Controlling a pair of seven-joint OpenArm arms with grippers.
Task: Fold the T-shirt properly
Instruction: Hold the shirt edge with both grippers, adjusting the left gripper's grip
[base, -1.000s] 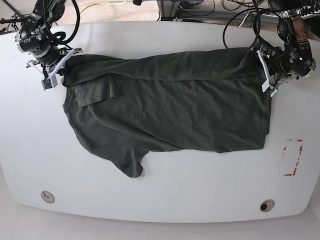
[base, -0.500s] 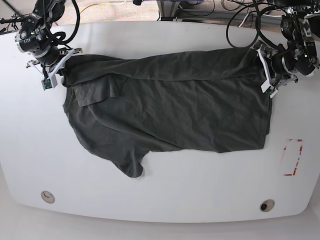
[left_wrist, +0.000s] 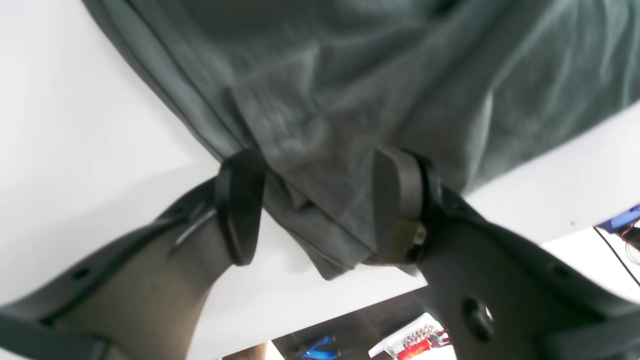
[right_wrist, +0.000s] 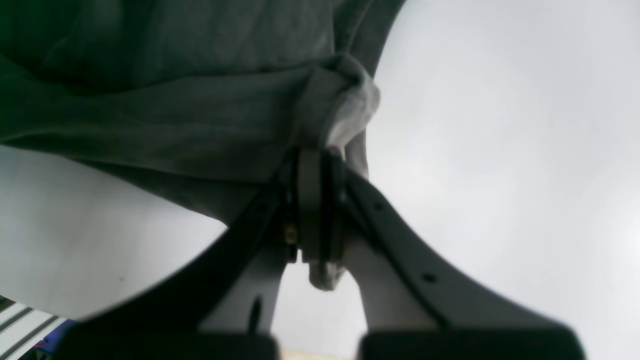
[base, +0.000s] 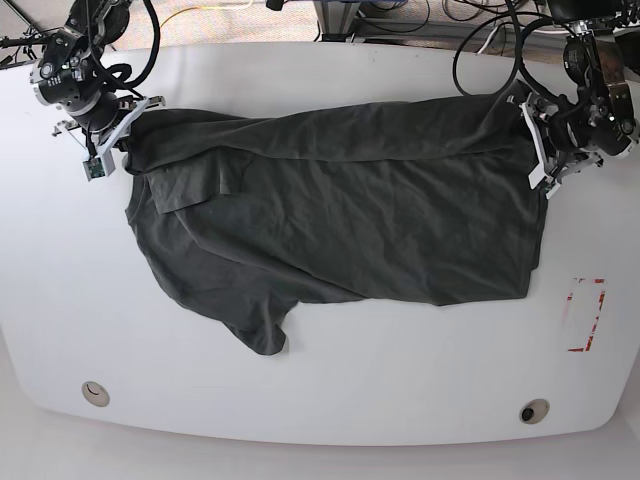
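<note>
T-shirt (base: 340, 210): dark charcoal grey, lies spread across the middle of the white table (base: 320, 390), wrinkled, long axis running side to side in the base view. Its far edge is doubled over into a band that runs between the two arms. One sleeve (base: 262, 325) sticks out toward the near edge of the table; a small flap of fabric is turned over near the base view's left end.

Left gripper (left_wrist: 320, 200): at the shirt's far corner on the base view's right (base: 540, 140). Its two dark pads (left_wrist: 240, 200) stand apart, with the hemmed corner of the shirt (left_wrist: 330, 235) lying between them. One pad touches the cloth on its side; the fabric is not pinched, so the jaws are open around it.

Right gripper (right_wrist: 317, 200): at the shirt's far corner on the base view's left (base: 108, 135). Jaws pressed together, clamped on a bunched fold of the T-shirt; a tuft of fabric (right_wrist: 340, 110) bulges out above the pads and a small end pokes out below them.

Table: white, rounded corners, with a red-outlined mark (base: 585, 315) near the base view's right edge, well apart from the shirt, and two small round fittings (base: 534, 411) near the front edge.

Background: cables (base: 480, 40) lie beyond the far edge of the table.
</note>
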